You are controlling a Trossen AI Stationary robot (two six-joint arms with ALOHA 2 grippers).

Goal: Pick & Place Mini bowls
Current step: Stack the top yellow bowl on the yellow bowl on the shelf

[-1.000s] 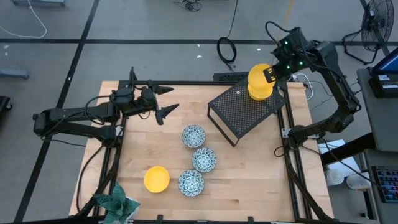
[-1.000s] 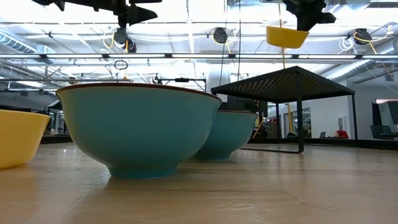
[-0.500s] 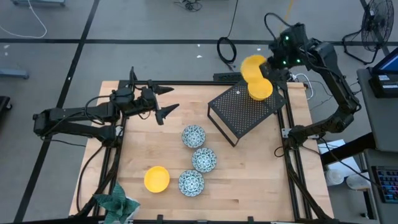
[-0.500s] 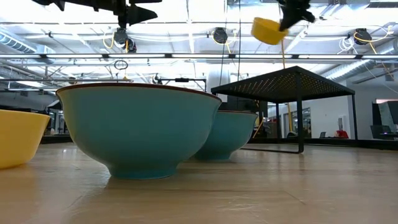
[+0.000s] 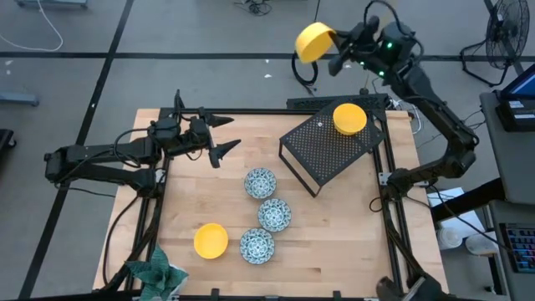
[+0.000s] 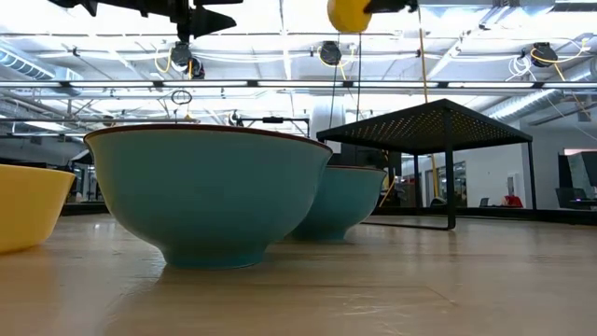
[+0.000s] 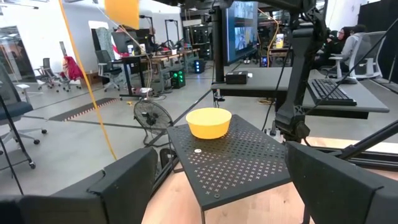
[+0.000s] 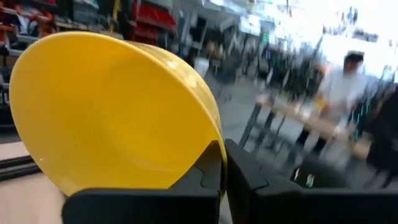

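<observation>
**Yellow bowl aloft, beyond the desk's far edge**

High view: right gripper [image 5: 334, 52] raised past the far edge of the desk [image 5: 334, 242], jaws clamped on the rim of a yellow bowl [image 5: 313, 42]; second yellow bowl [image 5: 349, 118] on the black stand [image 5: 322, 155]; third yellow bowl [image 5: 211, 240] and three patterned bowls [image 5: 260, 182] on the wood; left gripper [image 5: 219, 138] waiting over the desk's left, jaws apart.

Low view: carried bowl high, tipped on its side.

Left wrist view: stand bowl upright.

Right wrist view: rim pinched thinly; best levelled and lowered slowly before release.
</observation>
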